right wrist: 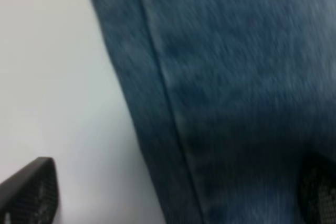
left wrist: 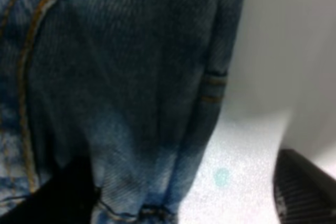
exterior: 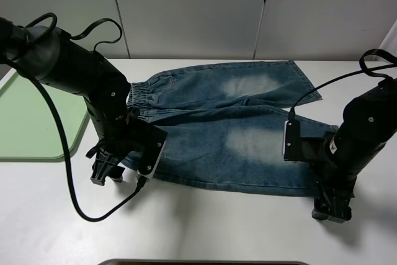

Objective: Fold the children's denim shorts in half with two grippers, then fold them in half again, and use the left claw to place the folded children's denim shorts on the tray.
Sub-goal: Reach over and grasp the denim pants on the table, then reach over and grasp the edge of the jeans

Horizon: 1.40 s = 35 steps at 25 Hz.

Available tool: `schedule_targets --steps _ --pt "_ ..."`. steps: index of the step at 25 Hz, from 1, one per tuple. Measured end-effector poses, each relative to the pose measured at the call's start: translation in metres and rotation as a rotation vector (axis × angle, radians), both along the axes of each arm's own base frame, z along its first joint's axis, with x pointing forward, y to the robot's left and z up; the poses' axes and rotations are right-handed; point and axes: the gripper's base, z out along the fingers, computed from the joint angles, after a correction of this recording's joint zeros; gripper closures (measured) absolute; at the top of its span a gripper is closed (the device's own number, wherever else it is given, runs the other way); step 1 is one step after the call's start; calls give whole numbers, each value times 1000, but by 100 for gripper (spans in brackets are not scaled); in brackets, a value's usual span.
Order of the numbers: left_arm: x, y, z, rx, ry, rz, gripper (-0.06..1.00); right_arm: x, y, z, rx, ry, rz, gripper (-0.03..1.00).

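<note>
The children's denim shorts (exterior: 236, 134) lie spread flat on the white table, elastic waistband to the left and both legs pointing right. My left gripper (exterior: 107, 172) is down at the near waistband corner. In the left wrist view the left gripper (left wrist: 178, 199) is open, its fingers (left wrist: 307, 195) standing either side of the shorts' (left wrist: 121, 93) edge. My right gripper (exterior: 332, 208) is at the near leg's hem corner. The right wrist view shows that right gripper (right wrist: 173, 195) open too, with the shorts' (right wrist: 236, 93) hem between its fingers (right wrist: 29, 195). The pale-green tray (exterior: 31, 122) lies far left.
A black cable (exterior: 87, 215) loops from the left arm onto the table in front of the shorts. Grey wall panels (exterior: 198, 10) stand behind the table. A dark object (exterior: 205, 262) shows at the bottom edge of the high view.
</note>
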Motion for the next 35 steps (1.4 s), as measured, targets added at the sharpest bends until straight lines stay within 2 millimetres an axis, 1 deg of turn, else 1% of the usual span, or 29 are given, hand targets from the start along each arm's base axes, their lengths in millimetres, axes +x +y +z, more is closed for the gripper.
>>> schedule_targets --steps 2,3,4,8,11,14,18,24,26,27,28,30,33,34,35 --pt "0 0 0 0 -2 -2 30 1 -6 0 -3 6 -30 27" --pt "0 0 0 -1 -4 -3 35 2 -12 0 -6 11 -55 27" --pt "0 0 0 -2 -5 -4 38 3 -13 0 -6 12 -58 27" --pt "0 0 0 -5 -8 -4 49 3 -14 0 -8 15 -41 27" --pt "0 0 0 -6 -9 -4 54 3 -14 -1 -10 19 -29 27" --pt "1 0 0 -7 -10 -4 63 3 -14 -3 -13 28 -22 27" --pt "1 -1 -1 -10 -13 -5 67 4 -13 -6 -18 45 -18 27" --pt "0 0 -1 -14 -18 -5 68 5 -13 -7 -21 51 -13 28" --pt "0 -1 -1 -15 -19 -5 68 5 -13 -7 -23 52 -8 29" --pt "0 -1 -1 -15 -19 -5 68 5 -14 -7 -26 51 3 34" --pt "0 -1 -1 -15 -19 -5 68 5 -14 -7 -29 52 9 41" --pt "1 -1 -1 -16 -19 -6 68 5 -15 -7 -38 51 27 60" --pt "1 -1 -1 -17 -21 -6 68 7 -15 -7 -42 31 54 92" --pt "1 -1 -1 -17 -21 -6 68 8 -15 -6 -43 26 58 98" --pt "1 -1 -1 -17 -21 -6 68 8 -15 -6 -44 25 60 99"
